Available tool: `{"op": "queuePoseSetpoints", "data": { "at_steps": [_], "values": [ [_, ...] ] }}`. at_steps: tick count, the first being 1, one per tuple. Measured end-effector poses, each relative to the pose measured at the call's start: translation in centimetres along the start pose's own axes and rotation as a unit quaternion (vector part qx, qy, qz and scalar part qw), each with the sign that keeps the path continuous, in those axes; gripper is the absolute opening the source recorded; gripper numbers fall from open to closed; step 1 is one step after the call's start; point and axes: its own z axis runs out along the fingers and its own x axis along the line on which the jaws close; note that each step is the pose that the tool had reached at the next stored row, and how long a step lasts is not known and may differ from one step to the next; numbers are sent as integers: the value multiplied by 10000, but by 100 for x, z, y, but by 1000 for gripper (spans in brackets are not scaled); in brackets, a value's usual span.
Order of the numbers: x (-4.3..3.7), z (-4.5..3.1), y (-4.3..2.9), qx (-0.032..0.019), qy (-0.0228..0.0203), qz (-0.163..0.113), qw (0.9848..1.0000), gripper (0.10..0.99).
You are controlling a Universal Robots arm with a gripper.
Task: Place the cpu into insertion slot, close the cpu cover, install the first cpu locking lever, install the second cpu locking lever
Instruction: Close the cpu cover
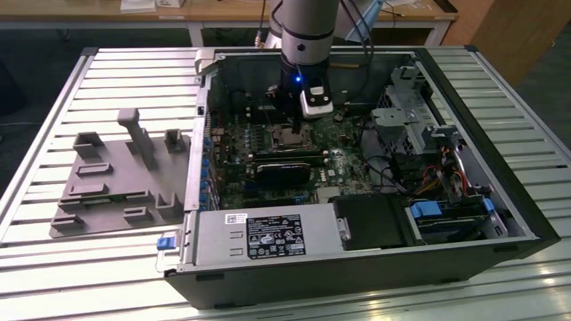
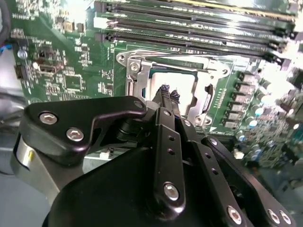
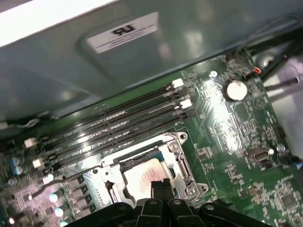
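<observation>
The cpu (image 2: pixel 176 81) (image 3: pixel 147 174) lies flat in the insertion slot (image 1: pixel 287 139), its silvery top showing through the cut-out of the cpu cover (image 2: pixel 135 71) (image 3: pixel 182 163). That cover appears to lie down over it. My gripper (image 2: pixel 169 93) (image 3: pixel 161 185) (image 1: pixel 295 126) is shut with nothing between its black fingers. Its tips hover over the cpu, close to or touching its top. A thin metal lever (image 3: pixel 57 181) runs along one side of the socket; I cannot tell whether it is latched.
Several long memory slots (image 2: pixel 199 23) (image 3: pixel 118 118) run beside the socket. A black rectangular module (image 1: pixel 285 170) sits just in front of it, the power supply (image 1: pixel 259 237) nearer still, a drive cage (image 1: pixel 410 124) to the exterior view's right. A grey fixture plate (image 1: pixel 116 180) lies outside the case.
</observation>
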Motion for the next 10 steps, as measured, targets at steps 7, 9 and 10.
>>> {"op": "queuePoseSetpoints", "data": {
  "at_steps": [7, 9, 10],
  "values": [
    [0, 12, 0, -38, -68, -579, 9983, 102],
    [0, 13, 0, -48, -85, -731, 9973, 102],
    [0, 14, 0, -52, -91, -804, 9967, 102]
  ]
}}
